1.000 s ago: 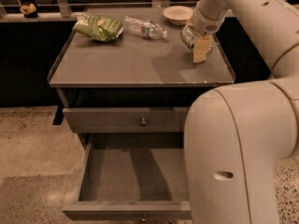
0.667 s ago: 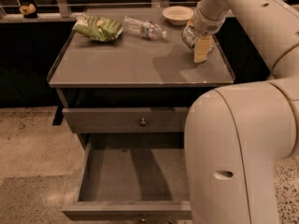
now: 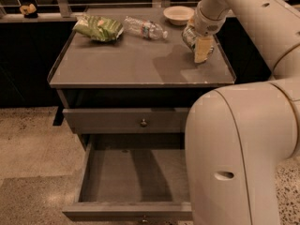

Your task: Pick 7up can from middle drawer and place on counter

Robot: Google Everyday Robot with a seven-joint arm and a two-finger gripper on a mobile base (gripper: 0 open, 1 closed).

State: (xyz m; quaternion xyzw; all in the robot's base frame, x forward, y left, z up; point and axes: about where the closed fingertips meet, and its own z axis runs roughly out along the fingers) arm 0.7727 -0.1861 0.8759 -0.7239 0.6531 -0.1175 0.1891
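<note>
My gripper [image 3: 198, 47] is over the right front part of the counter [image 3: 126, 64], low above its surface. It is opening around the 7up can [image 3: 189, 35], a small silvery can that shows between the pale fingers [image 3: 203, 49] and is partly hidden by them. The middle drawer [image 3: 133, 179] is pulled open below, and the part of its inside that I can see holds nothing. My own body covers its right part. The drawer above it [image 3: 117, 120] is closed, with a small round knob [image 3: 143, 123].
On the counter's back edge lie a green snack bag [image 3: 99, 28], a clear plastic water bottle [image 3: 144, 29] and a white bowl [image 3: 178, 14]. My pale robot body [image 3: 239, 158] fills the lower right. Speckled floor [image 3: 33, 163] lies to the left.
</note>
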